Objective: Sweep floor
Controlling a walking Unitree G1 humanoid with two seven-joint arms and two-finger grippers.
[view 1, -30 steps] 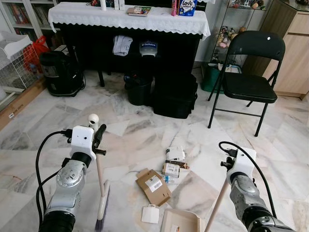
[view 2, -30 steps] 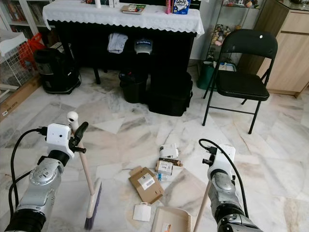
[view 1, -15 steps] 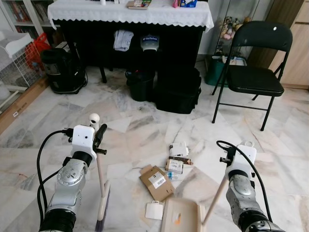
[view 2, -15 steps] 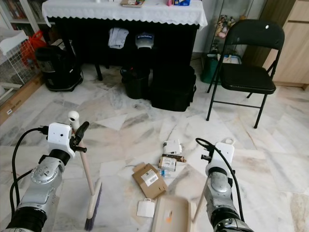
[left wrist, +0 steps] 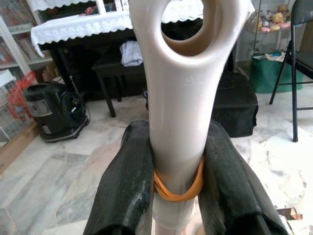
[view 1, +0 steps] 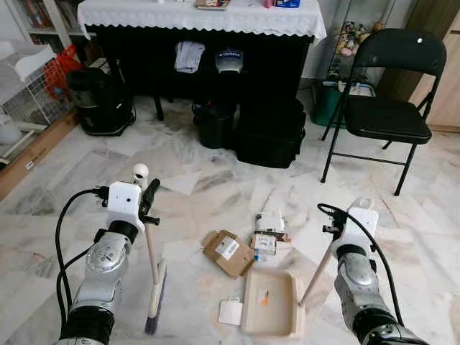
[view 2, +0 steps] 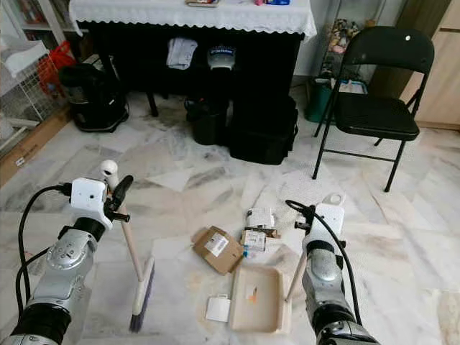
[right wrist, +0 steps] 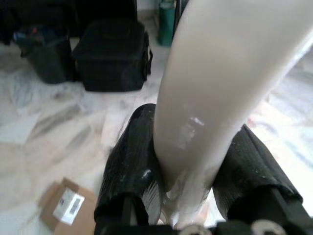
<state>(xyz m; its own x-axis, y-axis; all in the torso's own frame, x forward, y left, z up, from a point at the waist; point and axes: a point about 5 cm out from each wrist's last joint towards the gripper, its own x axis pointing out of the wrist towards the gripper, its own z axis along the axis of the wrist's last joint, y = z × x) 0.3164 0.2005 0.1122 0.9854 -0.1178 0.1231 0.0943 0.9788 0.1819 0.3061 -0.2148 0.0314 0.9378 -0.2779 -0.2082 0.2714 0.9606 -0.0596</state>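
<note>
Over the last second I brought the dustpan forward beside the cardboard box. My right gripper clenched its handle; my left gripper clenched the broom, bristles on the floor, litter unswept.

Right end effector clamps cream dustpan handle.

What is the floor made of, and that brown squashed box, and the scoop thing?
The floor looks like polished marble tile: grey veins, a sheen, thin joint lines. The brown box looks like plain cardboard, matte, with a white label. The dustpan looks like smooth beige plastic, moulded in one piece with a raised rim.
</note>
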